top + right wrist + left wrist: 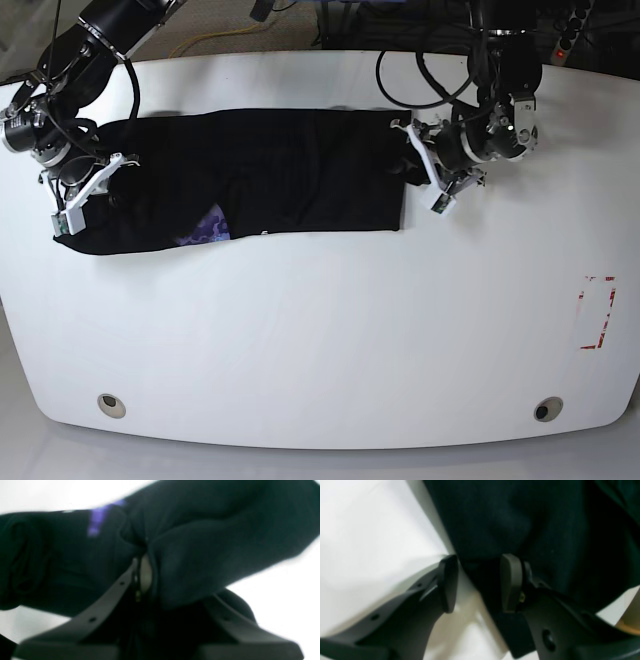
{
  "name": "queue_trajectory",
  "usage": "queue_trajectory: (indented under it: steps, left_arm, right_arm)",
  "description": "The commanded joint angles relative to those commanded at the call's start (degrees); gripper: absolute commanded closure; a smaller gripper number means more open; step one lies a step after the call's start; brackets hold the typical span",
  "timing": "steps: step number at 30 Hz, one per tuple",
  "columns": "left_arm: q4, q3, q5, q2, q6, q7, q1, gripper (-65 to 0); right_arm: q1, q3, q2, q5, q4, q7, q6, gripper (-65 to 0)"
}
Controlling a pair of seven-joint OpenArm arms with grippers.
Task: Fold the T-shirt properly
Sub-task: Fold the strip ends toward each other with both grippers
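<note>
1. Closest to the wrist cameras, gathered black fabric is pinched by the right gripper [92, 212], apparently so that this end can be controlled; one finger is hidden by cloth.
2. The left gripper [437, 192] is held with its fingers spread about the other end's edge, one beyond the cloth and one over it. This placement would suit taking up or straightening that end; no firm hold is seen there.
3. Between and beneath the grippers, the black T-shirt [345, 170] is laid as a long, uneven band across the robot's side of the white table [320, 340]. Support is given along its length, so folds should be kept while the ends are worked. Should the right end be pulled alone, the band could be skewed.
4. Farther out, two round grommets [111, 406] are set in the tabletop, well apart from the cloth.
</note>
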Motion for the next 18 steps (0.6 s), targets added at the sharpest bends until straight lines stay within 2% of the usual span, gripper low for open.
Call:
queue_trajectory:
  steps: [4, 7, 10, 14, 18]
  left_arm:
    - [-3.8, 6.0, 0.0, 4.0, 1.5, 0.0, -4.7, -25.0]
    - [-6.8, 7.9, 0.0, 6.2, 3.3, -0.1, -6.9, -25.0]
    - [-9.1, 8.3, 0.0, 8.0, 4.2, -0.1, -8.5, -25.0]
    - [-9.8, 8.3, 0.0, 8.2, 4.4, -0.1, -9.9, -25.0]
    - [-9.8, 8.3, -0.1, 8.2, 4.4, -0.1, -9.9, -25.0]
  right_arm:
    - [0.2, -4.7, -0.4, 0.1, 1.2, 0.0, 0.00, -2.9]
    - [0.3, -6.9, -2.7, 2.2, 1.2, 0.0, 0.00, -2.9]
    - [0.2, -9.1, -3.3, 4.0, 1.2, 0.0, 0.00, -2.9]
    - [-0.4, -12.2, -3.5, 4.3, 1.1, 0.0, 0.00, -2.9]
    - [-0.6, -13.7, -5.4, 3.8, 1.1, 0.0, 0.00, -3.2]
